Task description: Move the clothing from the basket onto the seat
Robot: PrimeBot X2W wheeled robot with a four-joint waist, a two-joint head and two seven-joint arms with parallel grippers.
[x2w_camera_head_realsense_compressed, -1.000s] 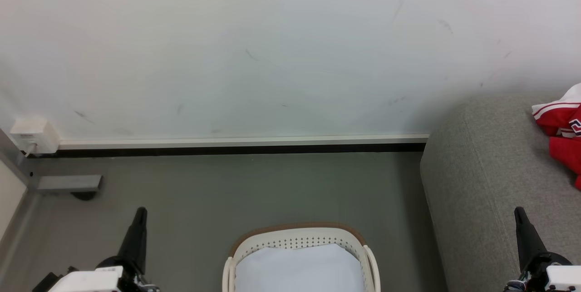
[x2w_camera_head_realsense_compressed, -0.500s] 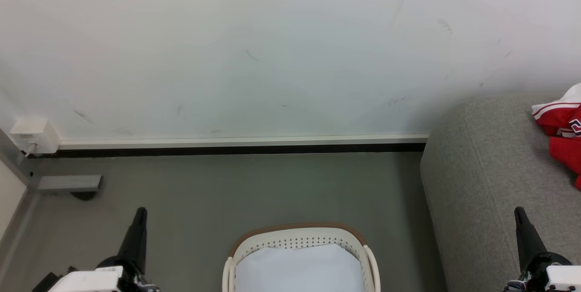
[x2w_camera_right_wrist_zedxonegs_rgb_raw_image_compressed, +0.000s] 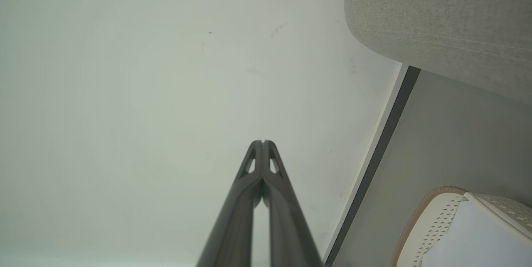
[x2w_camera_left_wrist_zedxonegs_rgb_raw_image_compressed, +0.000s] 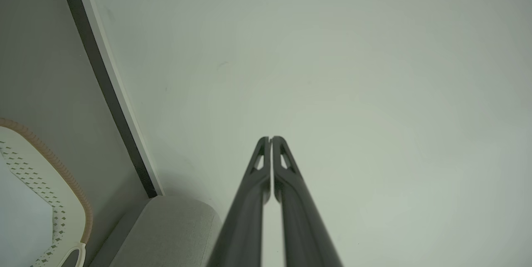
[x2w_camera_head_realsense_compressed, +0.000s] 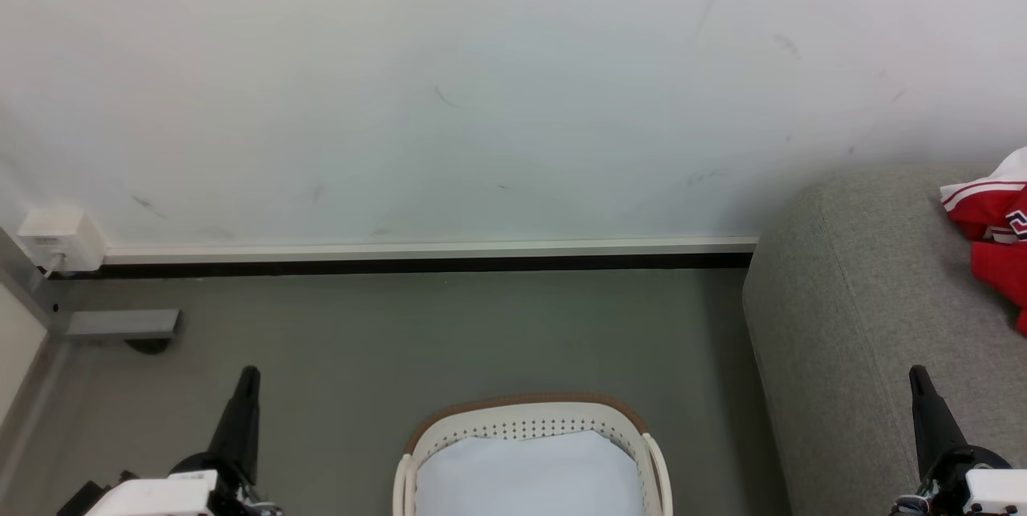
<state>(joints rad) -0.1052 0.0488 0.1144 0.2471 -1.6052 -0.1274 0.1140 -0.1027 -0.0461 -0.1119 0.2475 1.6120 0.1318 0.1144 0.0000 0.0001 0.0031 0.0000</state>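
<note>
The red clothing (x2w_camera_head_realsense_compressed: 993,239) lay on the grey seat (x2w_camera_head_realsense_compressed: 866,323) at the far right. The basket (x2w_camera_head_realsense_compressed: 525,413) sat on the floor (x2w_camera_head_realsense_compressed: 401,331) near the robot, with a pale sheet (x2w_camera_head_realsense_compressed: 525,476) inside. The left gripper (x2w_camera_left_wrist_zedxonegs_rgb_raw_image_compressed: 270,138) and the right gripper (x2w_camera_right_wrist_zedxonegs_rgb_raw_image_compressed: 262,141) each had jaws pressed together, holding nothing.
</note>
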